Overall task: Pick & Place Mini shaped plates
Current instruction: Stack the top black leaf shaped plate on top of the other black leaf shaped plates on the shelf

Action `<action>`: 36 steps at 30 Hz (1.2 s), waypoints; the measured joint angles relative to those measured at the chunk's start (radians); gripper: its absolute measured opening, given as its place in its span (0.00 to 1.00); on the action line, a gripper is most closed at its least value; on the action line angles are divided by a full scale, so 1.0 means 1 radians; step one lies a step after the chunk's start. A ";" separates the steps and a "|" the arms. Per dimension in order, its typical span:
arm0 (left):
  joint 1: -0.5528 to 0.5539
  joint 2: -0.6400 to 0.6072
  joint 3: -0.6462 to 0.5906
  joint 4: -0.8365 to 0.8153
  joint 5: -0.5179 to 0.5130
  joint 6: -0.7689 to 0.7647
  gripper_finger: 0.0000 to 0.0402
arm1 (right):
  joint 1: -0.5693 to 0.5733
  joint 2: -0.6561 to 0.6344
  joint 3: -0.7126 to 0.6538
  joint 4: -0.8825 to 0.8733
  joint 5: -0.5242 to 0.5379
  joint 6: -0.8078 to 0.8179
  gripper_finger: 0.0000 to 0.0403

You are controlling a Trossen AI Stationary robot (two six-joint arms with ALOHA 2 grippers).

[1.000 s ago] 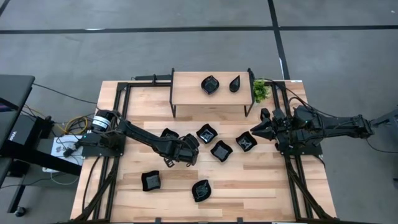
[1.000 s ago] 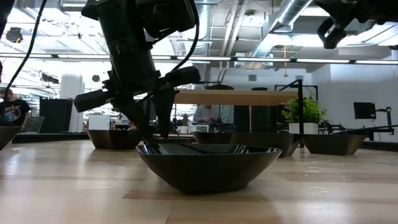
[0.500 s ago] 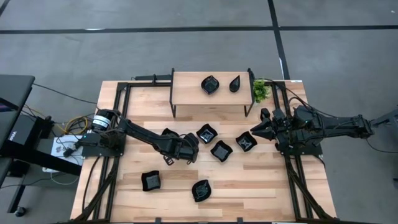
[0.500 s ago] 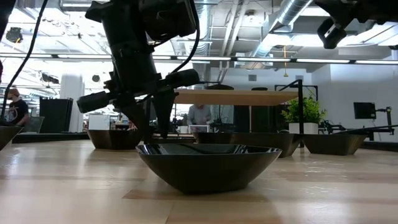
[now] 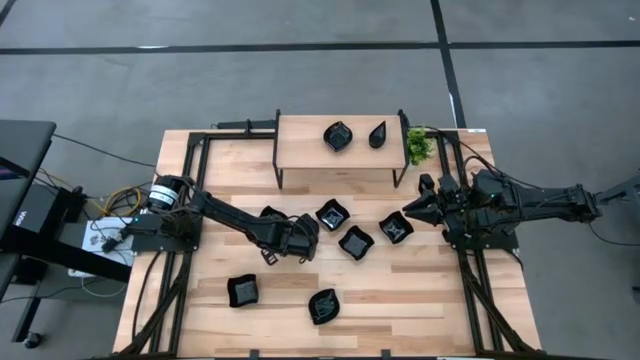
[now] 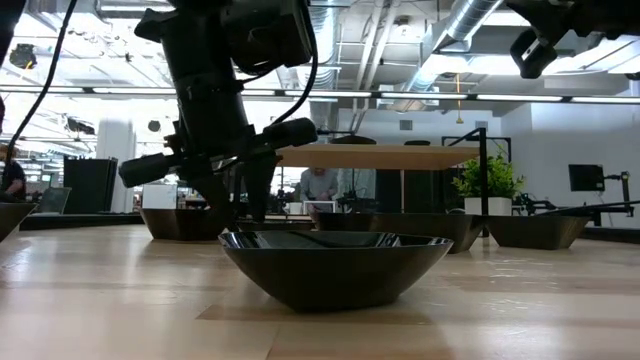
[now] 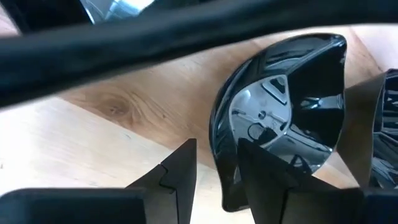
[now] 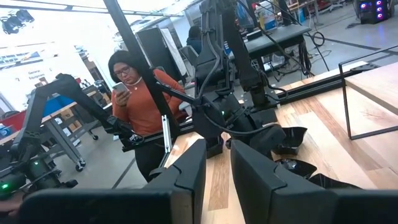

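Observation:
Several mini shaped plates, glossy and black, lie on the wooden table: one at the left-centre (image 5: 270, 214), three in the middle (image 5: 333, 213) (image 5: 355, 241) (image 5: 395, 228), and two near the front (image 5: 243, 290) (image 5: 323, 305). Two more (image 5: 338, 136) (image 5: 377, 134) rest on the raised shelf. My left gripper (image 5: 292, 240) points steeply down at the left-centre plate (image 7: 292, 106), open. One finger (image 7: 180, 171) stands outside the plate's rim and the other (image 7: 264, 174) over its inside. My right gripper (image 5: 406, 210) hovers level at the table's right, open by a narrow gap, with nothing in it. My left gripper stands astride the plate's rim (image 7: 219, 168), coming from above. Bare wood shows between the outer finger and the rim. Whether the inner finger touches the plate's inside I cannot tell. The plate lies flat on the table.
A wooden shelf on black legs (image 5: 340, 158) stands at the far centre, with a small green plant (image 5: 418, 147) at its right end. Black frame rails (image 5: 190, 200) run along both table sides. A person (image 8: 143, 93) stands beyond the table.

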 joint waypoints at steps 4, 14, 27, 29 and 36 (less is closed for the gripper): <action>0.010 0.000 -0.001 -0.001 -0.002 0.004 0.29 | 0.000 0.000 0.000 0.000 0.000 0.000 0.18; 0.033 0.000 -0.002 -0.001 0.007 0.015 0.29 | 0.000 0.000 0.000 0.000 0.001 0.000 0.18; 0.032 0.000 -0.002 -0.001 0.021 0.015 0.23 | 0.000 0.000 0.000 0.000 0.001 0.000 0.18; 0.032 0.000 -0.002 -0.002 0.020 0.016 0.20 | 0.000 0.000 0.000 0.001 0.001 0.000 0.18; 0.032 0.000 -0.008 -0.003 0.019 0.016 0.12 | 0.000 0.000 0.000 0.001 0.002 0.000 0.18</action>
